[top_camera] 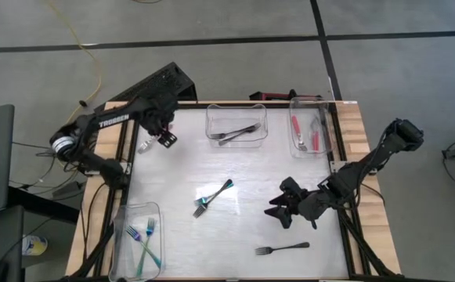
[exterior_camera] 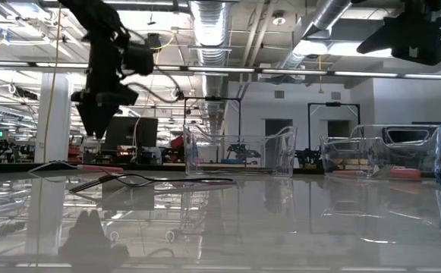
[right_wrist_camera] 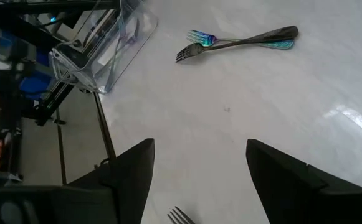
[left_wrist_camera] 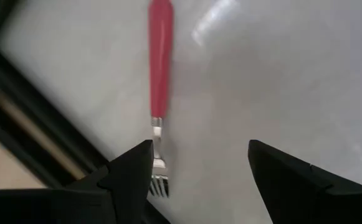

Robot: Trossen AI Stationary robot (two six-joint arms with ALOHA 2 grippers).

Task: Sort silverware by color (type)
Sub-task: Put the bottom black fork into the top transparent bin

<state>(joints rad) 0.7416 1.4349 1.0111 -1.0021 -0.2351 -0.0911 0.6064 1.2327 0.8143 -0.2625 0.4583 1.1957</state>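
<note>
One red fork (left_wrist_camera: pixel 159 59) | just below left hand (left_wrist_camera: pixel 199 165) | fingers apart, not touching

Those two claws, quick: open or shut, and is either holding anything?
Left gripper: open, holding nothing, hovering over a red fork.
Right gripper: open, holding nothing.

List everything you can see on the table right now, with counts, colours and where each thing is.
Table: one, white top with wooden edges.
Clear bins: three; near left corner, far middle, far right.
Teal forks: several, in the near left bin.
Dark forks: in the far middle bin.
Red forks: in the far right bin.
Crossed pair: one teal, one dark, mid-table.
Dark fork: one, near edge.
Red fork: one, under the left gripper.
Left gripper: open, far left.
Right gripper: open, right of centre.
</note>
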